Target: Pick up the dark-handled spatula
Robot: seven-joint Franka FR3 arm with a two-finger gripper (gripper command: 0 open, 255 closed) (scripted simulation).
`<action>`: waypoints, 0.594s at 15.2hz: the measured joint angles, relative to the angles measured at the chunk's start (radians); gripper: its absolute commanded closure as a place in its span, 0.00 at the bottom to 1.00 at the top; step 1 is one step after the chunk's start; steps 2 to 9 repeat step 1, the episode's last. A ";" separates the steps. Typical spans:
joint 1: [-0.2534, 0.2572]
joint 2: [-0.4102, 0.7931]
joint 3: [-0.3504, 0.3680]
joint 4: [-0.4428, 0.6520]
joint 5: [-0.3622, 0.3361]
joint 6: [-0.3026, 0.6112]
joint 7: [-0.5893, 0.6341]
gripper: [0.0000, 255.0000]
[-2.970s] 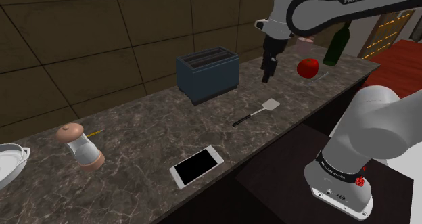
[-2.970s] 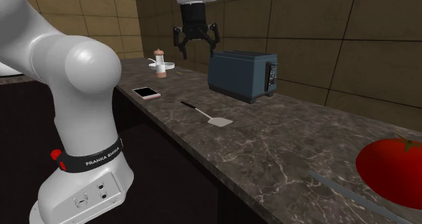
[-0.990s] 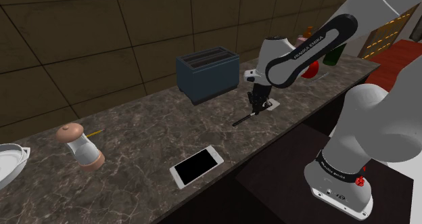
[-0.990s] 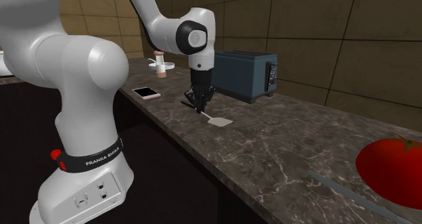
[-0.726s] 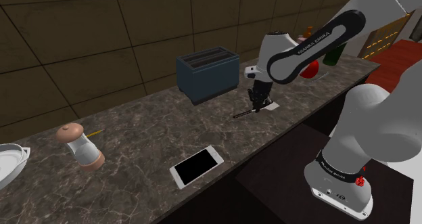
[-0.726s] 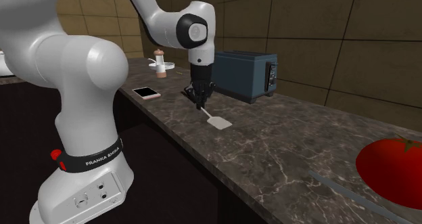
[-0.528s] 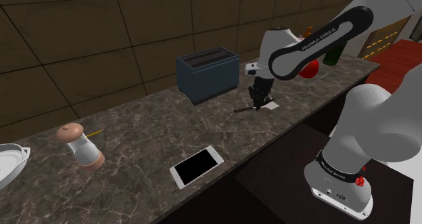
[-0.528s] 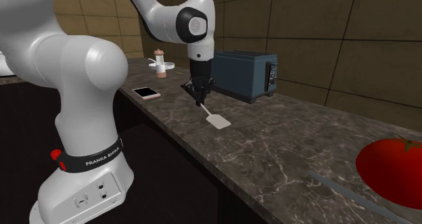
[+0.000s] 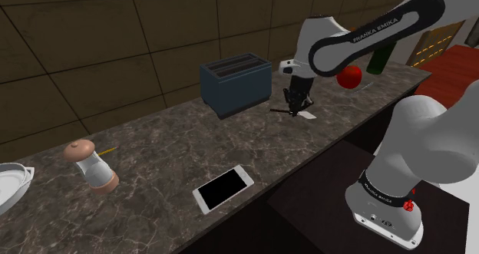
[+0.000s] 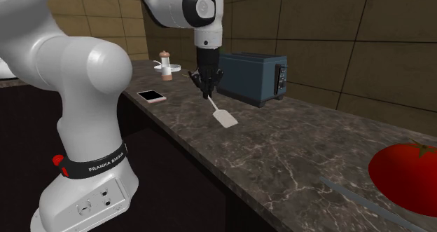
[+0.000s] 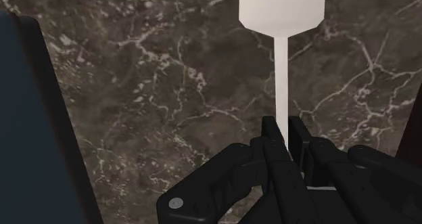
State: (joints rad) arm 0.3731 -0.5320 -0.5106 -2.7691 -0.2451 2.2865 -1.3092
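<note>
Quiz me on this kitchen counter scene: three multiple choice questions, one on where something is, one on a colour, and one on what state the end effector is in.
1. The phone lies
A. on the counter, nearer its front edge than the toaster
B. behind the toaster
C. on top of the toaster

2. The blade of the spatula is
A. red
B. white
C. blue

3. The end effector is
A. open
B. shut on nothing
C. shut on the spatula

Answers:
1 A: the shoulder view shows the phone flat by the counter's front edge, with the toaster farther back by the wall.
2 B: the wrist view shows a plain white blade.
3 C: the wrist view shows the two black fingers clasping the spatula's thin stem between them.
</note>
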 measured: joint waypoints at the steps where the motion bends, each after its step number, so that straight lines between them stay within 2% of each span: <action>1: -0.001 -0.009 0.004 0.003 0.000 -0.012 0.003 1.00; 9: -0.001 -0.009 0.004 0.003 0.000 -0.012 0.003 1.00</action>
